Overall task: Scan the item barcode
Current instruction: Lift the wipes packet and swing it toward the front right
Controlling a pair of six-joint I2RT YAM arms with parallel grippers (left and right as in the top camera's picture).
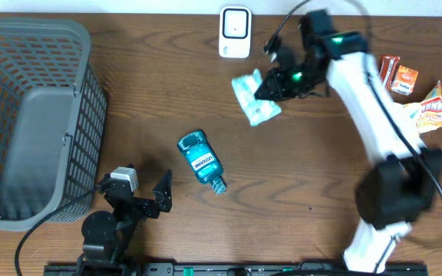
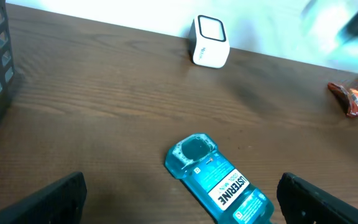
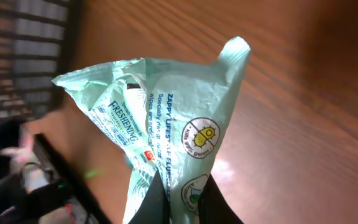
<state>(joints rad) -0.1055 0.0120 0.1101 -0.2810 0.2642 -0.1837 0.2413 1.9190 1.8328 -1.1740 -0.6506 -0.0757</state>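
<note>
A pale green pack of wipes (image 1: pixel 253 98) hangs well above the table at the back, below the white barcode scanner (image 1: pixel 235 32). My right gripper (image 1: pixel 271 86) is shut on the pack's right end; in the right wrist view the black fingers (image 3: pixel 156 202) pinch the pack (image 3: pixel 160 118) at its lower edge. The scanner (image 2: pixel 210 42) also stands upright in the left wrist view. My left gripper (image 1: pixel 146 192) rests open near the front edge, its fingers (image 2: pixel 55 198) wide apart. A blue mouthwash bottle (image 1: pixel 201 161) lies flat just ahead of it, also seen as the bottle (image 2: pixel 219 180) between the fingers' line.
A grey plastic basket (image 1: pixel 29 115) fills the left side. Snack packets (image 1: pixel 400 77) and a crisp bag (image 1: pixel 438 107) lie at the right edge. A red packet (image 2: pixel 353 101) shows at the right in the left wrist view.
</note>
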